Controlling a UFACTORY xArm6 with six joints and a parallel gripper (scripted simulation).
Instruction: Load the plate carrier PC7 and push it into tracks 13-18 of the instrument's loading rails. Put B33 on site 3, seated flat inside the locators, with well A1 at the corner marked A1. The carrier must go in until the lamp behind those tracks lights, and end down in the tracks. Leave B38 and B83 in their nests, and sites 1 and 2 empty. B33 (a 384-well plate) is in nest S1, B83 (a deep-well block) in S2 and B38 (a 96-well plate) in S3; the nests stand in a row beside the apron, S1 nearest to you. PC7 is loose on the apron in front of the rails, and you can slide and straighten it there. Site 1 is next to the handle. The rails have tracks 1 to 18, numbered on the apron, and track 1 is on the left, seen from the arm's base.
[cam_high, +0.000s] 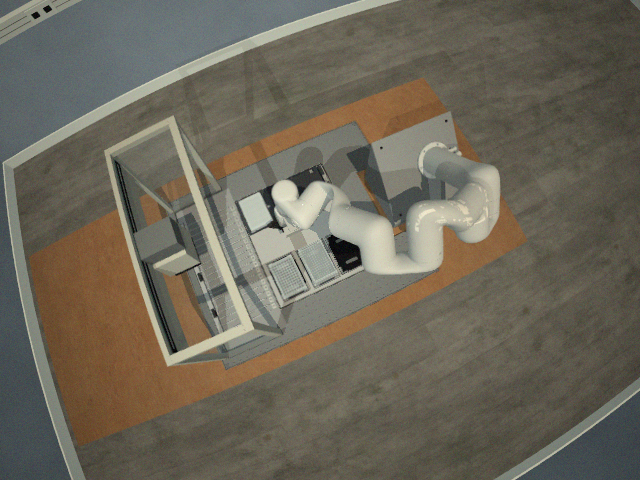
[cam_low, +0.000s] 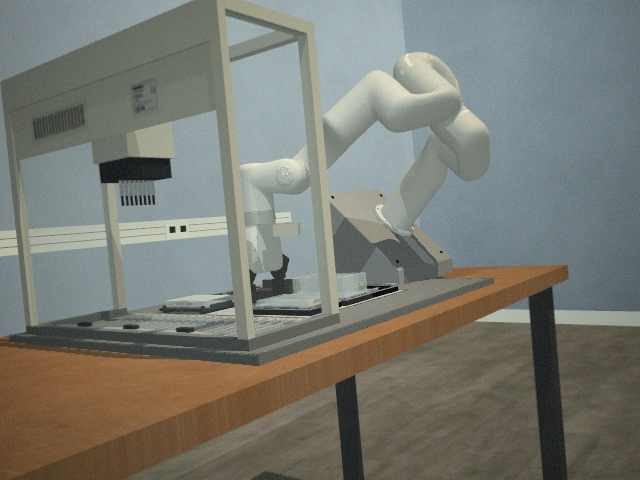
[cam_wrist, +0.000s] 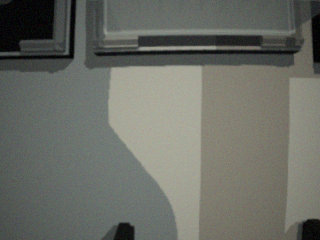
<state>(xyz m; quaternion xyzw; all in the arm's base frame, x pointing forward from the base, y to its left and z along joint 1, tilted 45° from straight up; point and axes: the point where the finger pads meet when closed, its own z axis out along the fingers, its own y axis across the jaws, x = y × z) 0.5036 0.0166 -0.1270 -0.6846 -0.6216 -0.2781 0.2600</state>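
Observation:
Plate B33 (cam_high: 255, 211) (cam_low: 199, 300) lies on the end of the black carrier PC7 (cam_high: 305, 178) nearest the rails; the carrier's other sites are bare. The carrier lies on the apron, slightly askew to the tracks. My gripper (cam_low: 267, 281) (cam_wrist: 217, 232) is open and empty, low over the apron between the carrier and the nests; in the top view the arm hides it. Nest S1 (cam_high: 345, 252) (cam_wrist: 25, 20) is empty. B83 (cam_high: 317, 263) (cam_low: 343, 283) (cam_wrist: 200, 15) sits in S2 and B38 (cam_high: 286, 276) (cam_low: 289, 299) in S3.
The instrument's frame (cam_high: 175, 155) (cam_low: 232, 206) stands over the rails (cam_high: 227, 248), with a pipetting head (cam_high: 160, 245) (cam_low: 135, 170) hanging inside. The arm's sloped pedestal (cam_high: 408, 149) (cam_low: 361, 227) is behind the nests. The grey base sits on an orange table (cam_high: 103, 335).

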